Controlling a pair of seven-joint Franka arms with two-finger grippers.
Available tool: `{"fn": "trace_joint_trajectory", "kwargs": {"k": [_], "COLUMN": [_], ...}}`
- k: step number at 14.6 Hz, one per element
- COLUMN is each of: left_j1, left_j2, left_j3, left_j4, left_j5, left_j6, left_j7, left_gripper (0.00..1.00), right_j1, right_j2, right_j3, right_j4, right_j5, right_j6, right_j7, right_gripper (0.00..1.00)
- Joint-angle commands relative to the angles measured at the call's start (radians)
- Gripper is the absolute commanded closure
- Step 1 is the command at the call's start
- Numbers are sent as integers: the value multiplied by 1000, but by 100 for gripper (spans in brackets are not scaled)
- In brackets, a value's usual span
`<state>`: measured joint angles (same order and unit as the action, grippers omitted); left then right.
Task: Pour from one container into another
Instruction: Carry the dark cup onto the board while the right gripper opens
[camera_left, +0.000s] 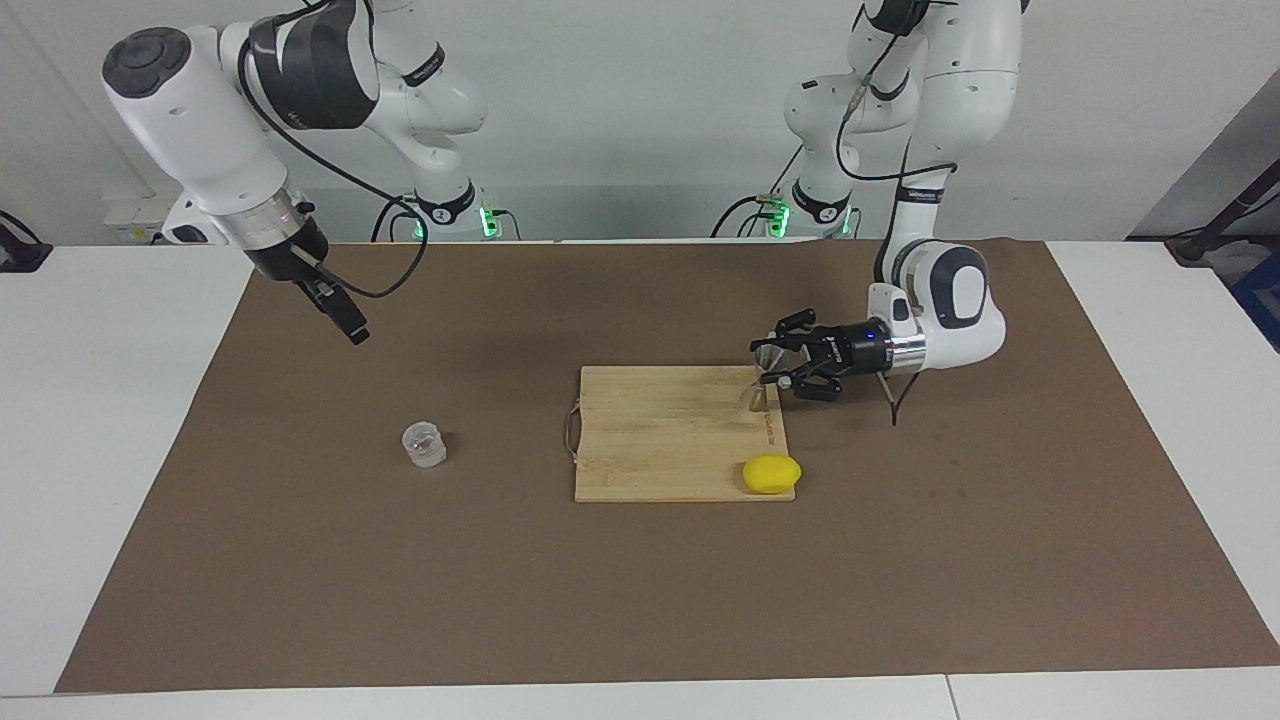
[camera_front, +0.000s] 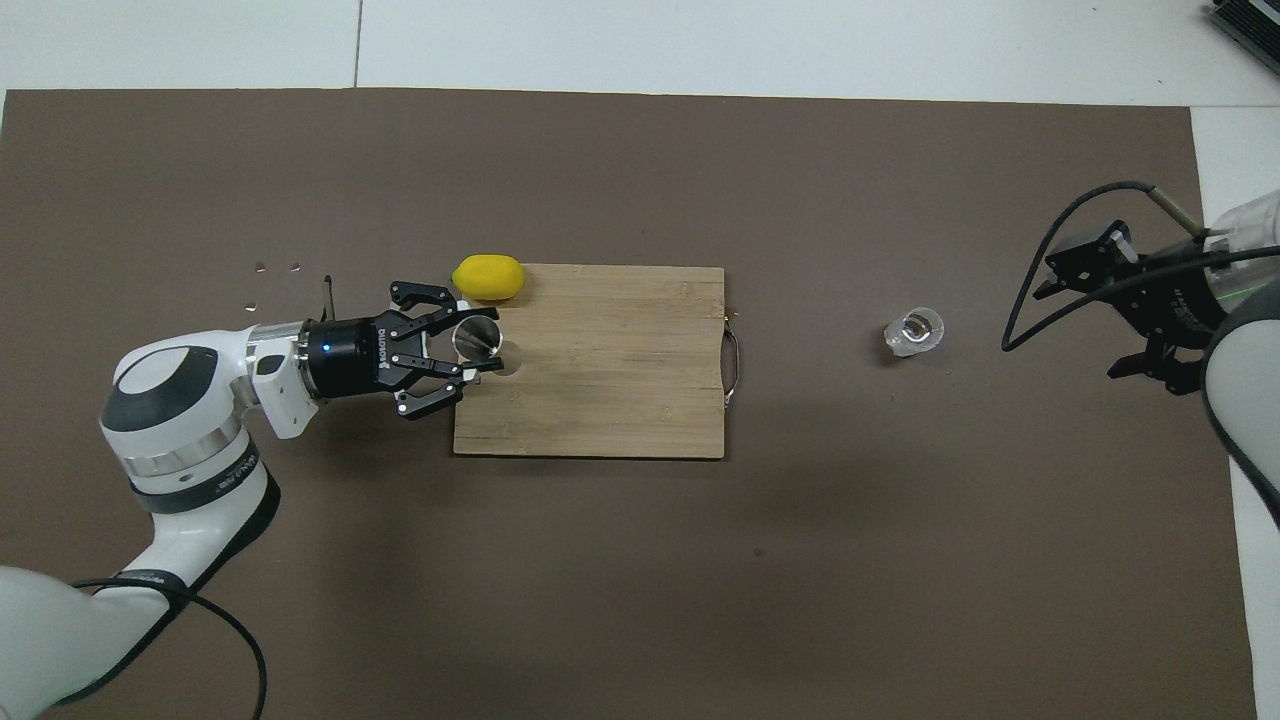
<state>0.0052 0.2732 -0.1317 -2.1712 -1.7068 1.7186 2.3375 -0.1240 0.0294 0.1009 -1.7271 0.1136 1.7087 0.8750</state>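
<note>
Big brown mat (camera_left: 640, 580) covers most of the white table (camera_left: 100, 450). On the mat, about mid-table, sits a wooden board (camera_left: 670, 440) with a loop handle on the edge toward the right arm's end.

The left arm comes in sideways, and the left gripper (camera_left: 778, 365) is well above the board's edge toward its own end of the table. Its fingers (camera_front: 478, 375) are closed around the jigger (camera_front: 477, 338), one on each side; they're gripping the metal. The jigger is held up above the board, at the edge toward the left arm.

The right arm waits, with the right gripper (camera_left: 350, 325) hanging in the air over the mat at its own end, nothing in it. Its jaws are wide open.

A lemon (camera_left: 771, 474) sits on the board's corner, farther from the robots than the jigger.

The glass (camera_left: 424, 444) stands upright on the bare mat, well apart from the board, toward the right arm's end.
</note>
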Motion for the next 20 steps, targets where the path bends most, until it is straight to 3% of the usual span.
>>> {"fn": "trace_joint_trajectory", "kwargs": {"k": [1,5,7,9,12,20], "left_j1": [-106,-207,-246,-281,-317,-336], "left_j2": [-35,-26,-23,-19,-2,73], "left_j3": [15,15,14,15,14,11], "left_j4": [-50,-48,-48,-48,-41,-10], "left_j5": [-124,-266,-324,-375,-428,-465], "left_j6": [96,216,257,294,332,322], "left_j7": [34,146,206,223,299,425], "left_gripper": [100,100,100,100,100,100], "right_j1": [-54,-80,-91,-129,-137,-157], "right_j2": [33,116,141,174,207,368], "right_j3": [10,10,10,10,11,10], "right_j4": [-26,-32,-58,-66,-72,-75], "right_j5": [90,205,224,294,302,397], "right_j6": [22,70,120,143,175,302], "right_j7": [85,297,315,303,279,112], "right_gripper": [0,0,0,0,0,0]}}
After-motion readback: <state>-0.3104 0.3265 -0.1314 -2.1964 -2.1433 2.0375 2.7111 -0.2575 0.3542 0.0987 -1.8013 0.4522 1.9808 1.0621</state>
